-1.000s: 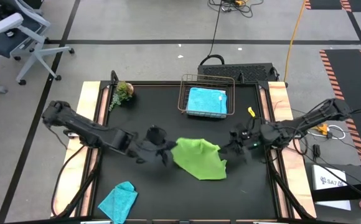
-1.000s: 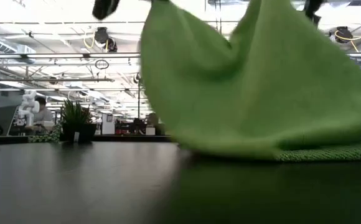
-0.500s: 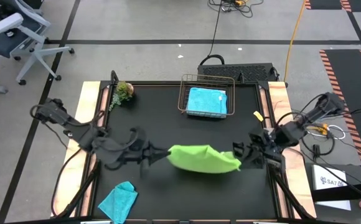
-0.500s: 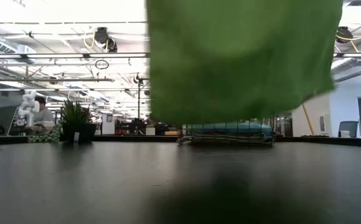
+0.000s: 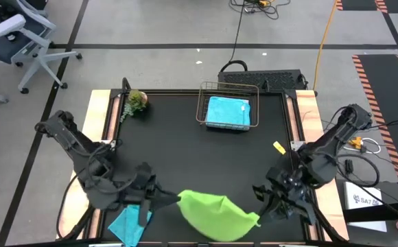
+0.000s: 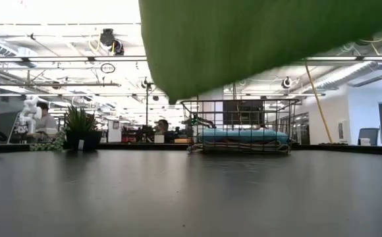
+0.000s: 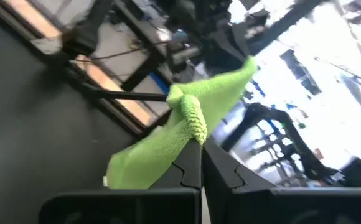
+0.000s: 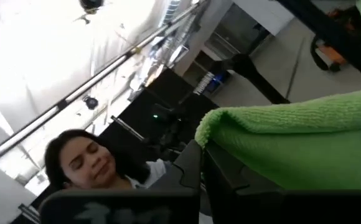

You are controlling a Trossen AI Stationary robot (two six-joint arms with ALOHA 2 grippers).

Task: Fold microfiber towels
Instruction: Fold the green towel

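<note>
Cloth comes first: the lime green towel (image 5: 216, 215) hangs stretched in the air above the near edge of the black table (image 5: 199, 151), one corner in each arm's grip. The left tool (image 5: 173, 201) is pressed together on the towel's left corner, and the left wrist view shows the fabric bunched at its fingertips. The right tool (image 5: 259, 218) pinches the opposite corner the same way. In the low view the towel fills the upper part, clear of the table top. Just beside the left arm, at the near left corner, lies the smaller teal towel (image 5: 128, 225), crumpled. Farther back, a wire basket (image 5: 228, 104) holds the sky blue towel (image 5: 228, 111), folded. At the far left corner sits the small green plant (image 5: 136, 100).
</note>
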